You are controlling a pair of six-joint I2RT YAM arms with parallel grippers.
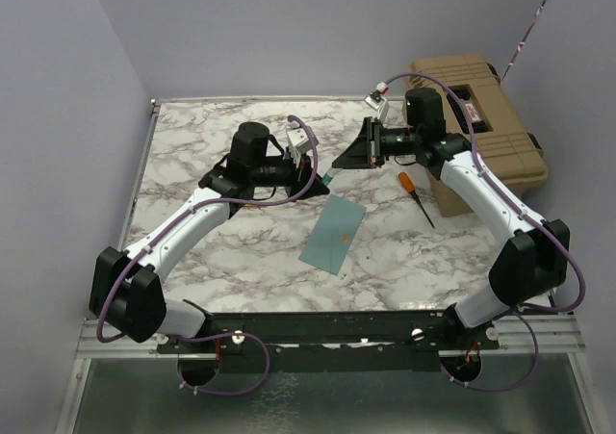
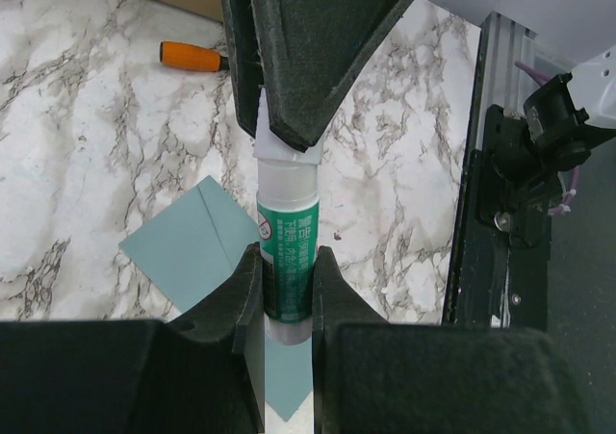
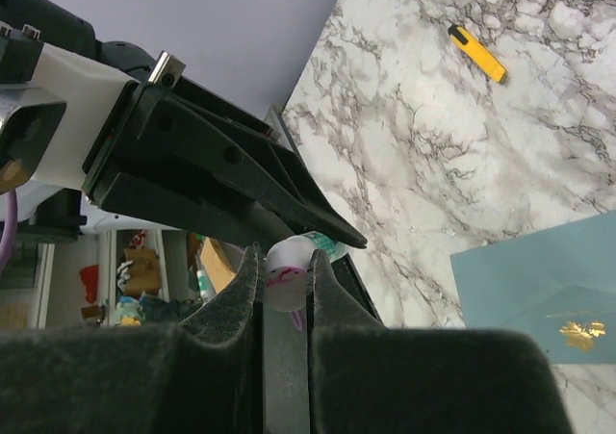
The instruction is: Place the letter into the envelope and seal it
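Note:
The teal-blue envelope [image 1: 332,234] lies flat on the marble table, its gold seal sticker [image 3: 582,333] showing in the right wrist view. The letter is hidden from every view. Above the envelope's far corner, a green glue stick [image 2: 287,251] is held between the two arms. My left gripper [image 2: 287,261] is shut on its green body. My right gripper [image 3: 286,261] is shut on the white cap [image 3: 289,261] at the other end. In the top view the left gripper [image 1: 310,169] and right gripper [image 1: 348,157] meet tip to tip.
An orange-handled screwdriver [image 1: 409,184] lies right of the grippers, beside a tan hard case [image 1: 481,116] at the back right. A small yellow tool [image 3: 478,53] lies on the marble. The black base rail [image 2: 500,213] runs along the table's near edge.

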